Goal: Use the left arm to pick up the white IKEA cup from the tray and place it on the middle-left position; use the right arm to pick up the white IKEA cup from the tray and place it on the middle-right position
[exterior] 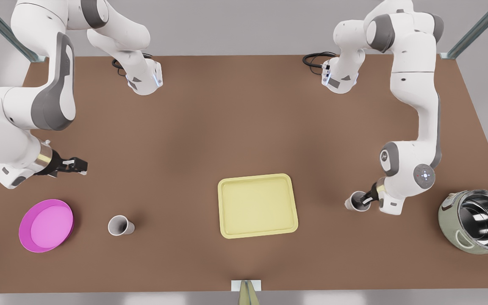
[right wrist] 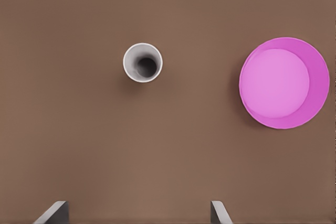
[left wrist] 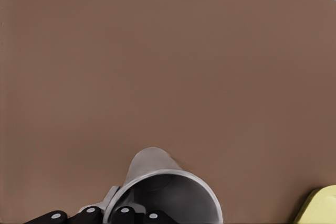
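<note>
- gripping the rim of a white cup (exterior: 356, 201), the left gripper (exterior: 365, 199) is sitting low over the brown table (exterior: 235, 127), on the front view's right, between the yellow tray (exterior: 257, 206) and a steel-lined cooking pot (exterior: 477, 226).
- its black fingers (left wrist: 123, 214) are pinching the cup's wall, one side inside the rim and one outside, as the left wrist view is showing up close.
- this held cup (left wrist: 168, 195) is staying well clear of the tray, whose corner (left wrist: 321, 207) is peeking in at the edge of that wrist view; i cannot tell whether the cup's base is touching the table.
- the right gripper (exterior: 79, 164) is hovering above the table on the front view's left, its fingers (right wrist: 55, 212) spreading wide apart and holding nothing.
- a second white cup (exterior: 120, 225) is standing upright on the bare table, between a round pink dish (exterior: 45, 225) and the tray, apart from both.
- the right wrist view is looking straight down into this second cup (right wrist: 143, 62), with the pink dish (right wrist: 283, 83) lying near it.
- the tray is lying flat near the table's front edge, about midway between the two cups.
</note>
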`<move>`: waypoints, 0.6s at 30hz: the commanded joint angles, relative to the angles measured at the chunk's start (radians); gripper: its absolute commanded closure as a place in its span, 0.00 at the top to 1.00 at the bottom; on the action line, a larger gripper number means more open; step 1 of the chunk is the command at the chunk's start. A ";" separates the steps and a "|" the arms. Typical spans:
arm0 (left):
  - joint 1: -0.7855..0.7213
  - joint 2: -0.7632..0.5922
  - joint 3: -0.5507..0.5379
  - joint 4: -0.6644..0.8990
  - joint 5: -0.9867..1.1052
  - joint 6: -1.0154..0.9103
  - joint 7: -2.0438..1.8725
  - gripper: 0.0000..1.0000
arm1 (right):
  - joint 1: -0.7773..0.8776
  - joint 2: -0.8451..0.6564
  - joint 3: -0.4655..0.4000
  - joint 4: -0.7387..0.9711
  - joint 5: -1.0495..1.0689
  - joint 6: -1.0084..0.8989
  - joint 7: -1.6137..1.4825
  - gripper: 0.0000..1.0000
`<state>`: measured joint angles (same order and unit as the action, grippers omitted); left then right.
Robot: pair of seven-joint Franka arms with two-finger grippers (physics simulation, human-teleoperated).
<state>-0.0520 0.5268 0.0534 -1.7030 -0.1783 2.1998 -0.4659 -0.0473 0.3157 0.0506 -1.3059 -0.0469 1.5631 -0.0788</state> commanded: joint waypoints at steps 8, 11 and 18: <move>0.020 0.074 -0.001 -0.014 0.010 0.250 0.725 0.24 | 0.000 -0.001 0.002 0.008 -0.004 -0.005 0.051 1.00; 0.020 0.088 -0.001 -0.014 0.010 0.268 0.722 0.24 | 0.000 0.000 -0.003 0.014 -0.002 0.009 0.053 1.00; 0.021 0.081 0.000 -0.012 0.008 0.259 0.717 1.00 | 0.000 0.003 -0.005 0.016 -0.004 0.031 0.051 1.00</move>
<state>-0.0307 0.6104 0.0521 -1.7155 -0.2212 2.4439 0.0438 -0.0465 0.3206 0.0483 -1.2913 -0.0507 1.5842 -0.0485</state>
